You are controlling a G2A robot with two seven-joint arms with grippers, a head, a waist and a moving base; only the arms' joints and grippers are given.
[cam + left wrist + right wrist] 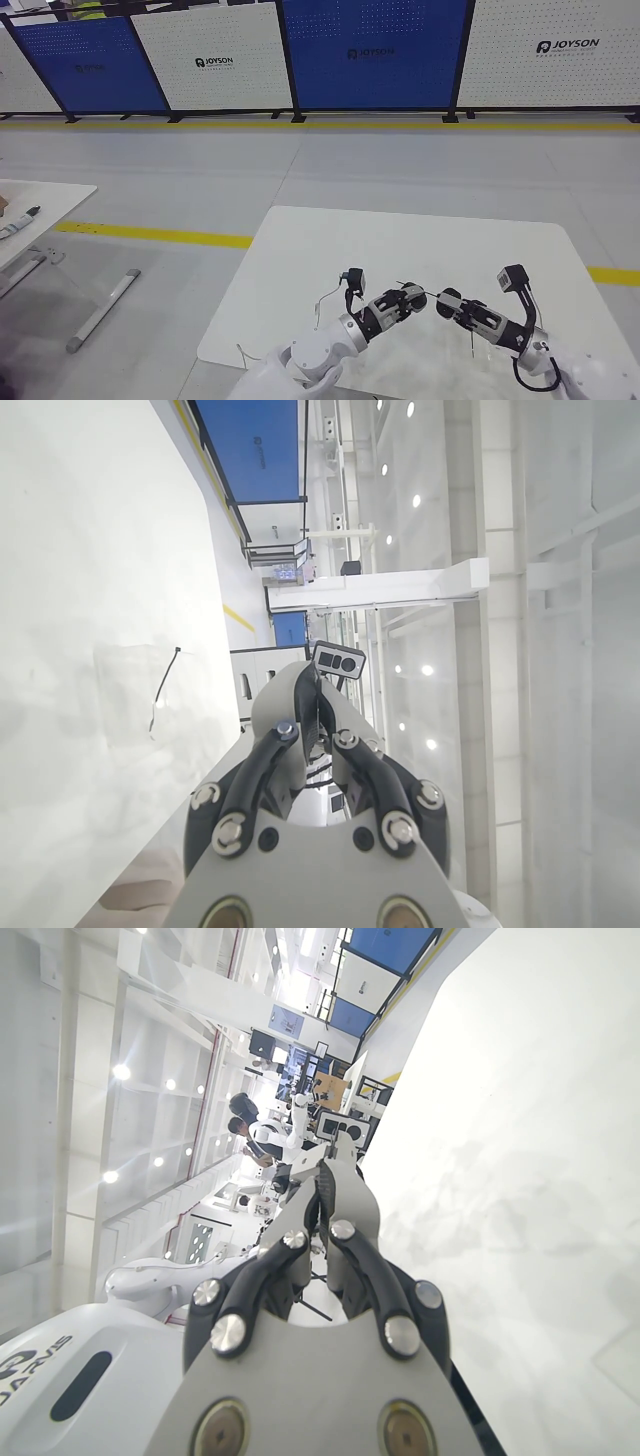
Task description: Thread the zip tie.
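Well above the front part of the white table (400,240), my two grippers meet tip to tip. The left gripper (414,298) (316,680) is shut on a thin black zip tie (428,292), which shows as a dark strip (318,705) between its pads. Facing it, the right gripper (446,301) (330,1160) is shut on the other end of the same tie, only a small bit showing at its tips. Each wrist view shows the other arm's camera just beyond the fingertips.
A second black zip tie (472,345) (167,677) lies flat on a clear plastic bag (125,700) on the table, near the right arm. Another white table (40,200) stands at the far left. Blue and white fence panels (370,50) close the back.
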